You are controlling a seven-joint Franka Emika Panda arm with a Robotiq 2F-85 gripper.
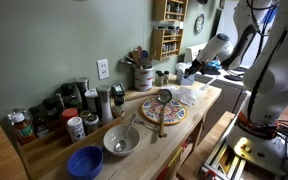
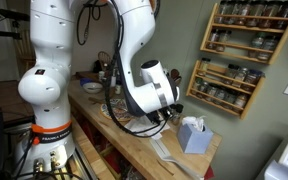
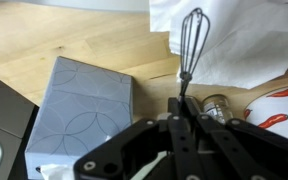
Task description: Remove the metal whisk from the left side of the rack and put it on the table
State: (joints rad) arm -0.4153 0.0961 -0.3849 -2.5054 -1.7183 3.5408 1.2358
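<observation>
One small metal whisk [image 3: 188, 68] is all I have in hand. The gripper [image 3: 181, 102] is clamped tight on its slim handle, and the wire loops stick out ahead of the fingers in the wrist view. It is clear of the rack [image 1: 167, 40] on the wall and hangs over the table [image 3: 44, 45], between a patterned tissue box [image 3: 84, 110] and a sheet of white paper [image 3: 234, 40]. Whether its tip touches anything I cannot tell.

I judge it very light, stiff in the handle and springy in the wires. Smooth metal may slip or twist in the pads, so the handle close to the neck is the place to hold, never the loops.

Pale butcher-block makes a flat, hard surface, and I expect a round-wired thing could roll a little once let go. Room is tight: a small jar [image 3: 216, 103] and a red-patterned crock [image 3: 279, 105] sit near the fingers, and the box is close on the other side. Bare wood beyond the box looks to me like the safest spot.
</observation>
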